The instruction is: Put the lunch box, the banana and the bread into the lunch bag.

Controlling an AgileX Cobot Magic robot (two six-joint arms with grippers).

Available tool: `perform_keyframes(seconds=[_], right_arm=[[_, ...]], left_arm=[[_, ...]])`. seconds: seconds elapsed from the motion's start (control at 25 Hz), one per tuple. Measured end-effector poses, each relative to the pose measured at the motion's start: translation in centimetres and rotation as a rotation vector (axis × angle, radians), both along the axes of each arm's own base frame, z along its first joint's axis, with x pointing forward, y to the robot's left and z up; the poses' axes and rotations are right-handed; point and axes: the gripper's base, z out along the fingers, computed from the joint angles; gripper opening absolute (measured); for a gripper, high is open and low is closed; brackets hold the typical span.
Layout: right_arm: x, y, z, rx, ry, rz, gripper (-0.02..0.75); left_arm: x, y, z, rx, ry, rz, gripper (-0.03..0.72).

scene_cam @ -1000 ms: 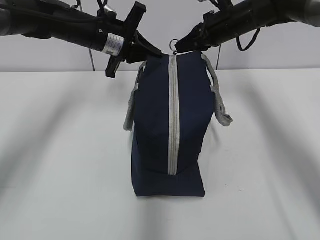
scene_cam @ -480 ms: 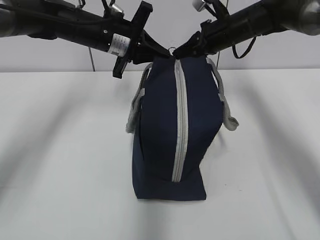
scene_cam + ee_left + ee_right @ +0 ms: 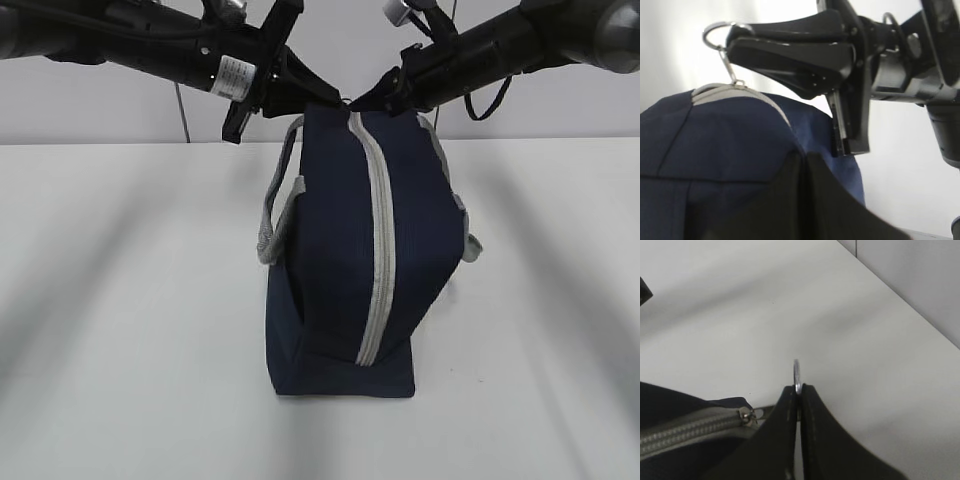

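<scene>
The navy lunch bag stands on end on the table, its grey zipper shut and running up its front. My left gripper is shut on the fabric at the bag's top left edge; in the left wrist view its fingers press together against the blue cloth. My right gripper is shut on the metal ring pull at the zipper's top end, beside the slider. The ring also shows in the left wrist view. The lunch box, banana and bread are out of view.
Grey webbing handles hang at the bag's left side and right side. The white table spreads around the bag, with a grey wall behind.
The bag's top has swung to the right and bulged out, so the zipper now curves. My left gripper has shifted slightly right and up and my right gripper slightly down, both keeping their holds.
</scene>
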Motion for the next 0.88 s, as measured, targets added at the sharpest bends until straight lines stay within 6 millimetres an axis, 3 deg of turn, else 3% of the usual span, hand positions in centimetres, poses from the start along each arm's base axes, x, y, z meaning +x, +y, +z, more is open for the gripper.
perform_keyframes(seconds=[0.36, 0.76, 0.84, 0.88], right_arm=[[-0.1, -0.3, -0.4, -0.047, 0.029, -0.009, -0.016], [-0.1, -0.3, -0.5, -0.057, 0.043, -0.011, -0.016], [-0.1, -0.2, -0.4, -0.040, 0.049, -0.014, -0.004], [-0.1, -0.2, -0.4, -0.032, 0.051, -0.016, 0.023]], left_arm=[[-0.6, 0.1, 1.6, 0.004, -0.074, -0.024, 0.001], [-0.6, 0.0, 1.6, 0.010, -0.082, -0.031, 0.005], [-0.7, 0.1, 1.6, 0.028, -0.091, -0.036, 0.059], [-0.8, 0.2, 1.8, 0.039, -0.100, -0.041, 0.129]])
